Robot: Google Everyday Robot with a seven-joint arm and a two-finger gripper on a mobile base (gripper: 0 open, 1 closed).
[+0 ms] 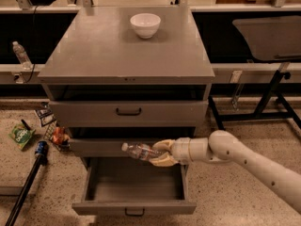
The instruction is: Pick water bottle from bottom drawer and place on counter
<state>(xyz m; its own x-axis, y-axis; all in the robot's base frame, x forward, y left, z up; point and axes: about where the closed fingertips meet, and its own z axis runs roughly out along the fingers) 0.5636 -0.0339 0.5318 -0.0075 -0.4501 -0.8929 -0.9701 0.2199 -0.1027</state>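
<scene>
My gripper point(160, 153) is shut on the water bottle point(139, 150), a small clear ribbed bottle with a white cap. It holds the bottle lying sideways, cap to the left, in front of the middle drawer and above the open bottom drawer point(134, 206). The bottom drawer is pulled out and its inside looks bare. The counter point(108, 51) is the flat grey top of the cabinet, well above the gripper. My arm reaches in from the lower right.
A white bowl point(145, 24) stands on the counter near its back edge. Another clear bottle point(20, 54) stands on the ledge at far left. Snack packets point(21, 135) and a blue can point(41, 148) lie on the floor left of the cabinet. A dark table frame point(263, 93) stands at right.
</scene>
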